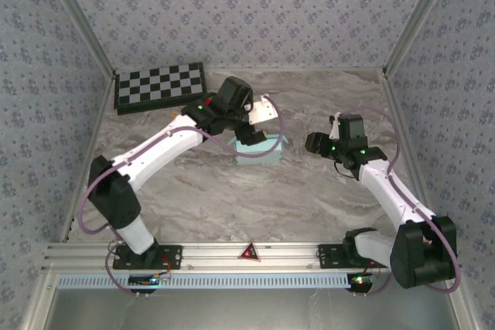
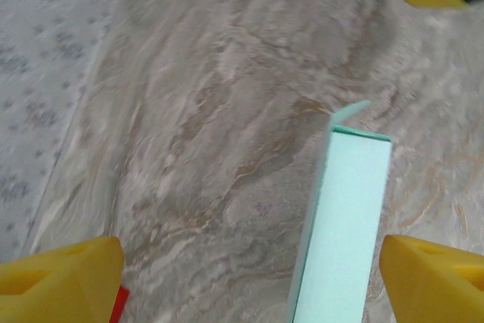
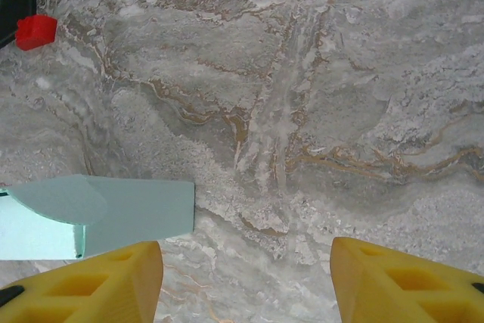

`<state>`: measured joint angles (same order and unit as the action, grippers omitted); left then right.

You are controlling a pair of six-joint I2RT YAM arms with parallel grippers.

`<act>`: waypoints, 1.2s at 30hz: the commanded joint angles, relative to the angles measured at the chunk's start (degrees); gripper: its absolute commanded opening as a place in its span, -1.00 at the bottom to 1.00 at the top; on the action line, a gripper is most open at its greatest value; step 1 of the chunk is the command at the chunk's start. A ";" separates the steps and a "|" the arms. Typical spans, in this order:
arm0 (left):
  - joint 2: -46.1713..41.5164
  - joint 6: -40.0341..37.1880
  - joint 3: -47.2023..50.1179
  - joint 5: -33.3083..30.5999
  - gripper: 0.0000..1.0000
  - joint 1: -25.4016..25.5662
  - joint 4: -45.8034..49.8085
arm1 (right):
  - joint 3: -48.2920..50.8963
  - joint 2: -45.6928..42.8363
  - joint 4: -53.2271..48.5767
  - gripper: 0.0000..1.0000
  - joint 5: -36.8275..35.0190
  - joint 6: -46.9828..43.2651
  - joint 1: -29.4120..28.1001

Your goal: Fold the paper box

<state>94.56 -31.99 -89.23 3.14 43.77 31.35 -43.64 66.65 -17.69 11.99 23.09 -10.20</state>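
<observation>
Checkerboard (image 1: 160, 86) lies at the far left corner of the marble table (image 1: 193, 191). The left gripper (image 1: 250, 133) hangs over the pale blue paper box (image 1: 261, 151) near the table's middle, its fingers (image 2: 60, 277) spread wide with nothing between them. The right gripper (image 1: 313, 143) sits just right of the box and apart from it, fingers (image 3: 408, 277) likewise wide, holding nothing.

paper box (image 1: 261, 151): pale blue | table (image 1: 232, 199): grey marbled | checkerboard (image 1: 160, 85): black-white | walls (image 1: 232, 5): grey floral
</observation>
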 commanded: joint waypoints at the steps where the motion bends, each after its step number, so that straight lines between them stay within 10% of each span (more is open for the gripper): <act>1: -4.21 15.67 0.57 -5.74 0.74 -2.48 -0.19 | -3.22 0.96 -2.74 0.23 1.01 -3.45 -0.90; 17: -15.64 44.85 17.74 4.04 0.48 -14.81 3.57 | -12.27 6.78 -8.47 0.12 3.40 -11.87 -8.02; 36: -7.94 50.09 22.63 18.31 0.10 -14.59 -5.80 | -13.66 11.87 -4.36 -0.10 6.83 -12.46 -10.58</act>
<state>85.58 17.23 -66.15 18.31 28.93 27.05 -56.10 77.69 -23.33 17.50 10.87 -20.51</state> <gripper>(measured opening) 0.552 0.450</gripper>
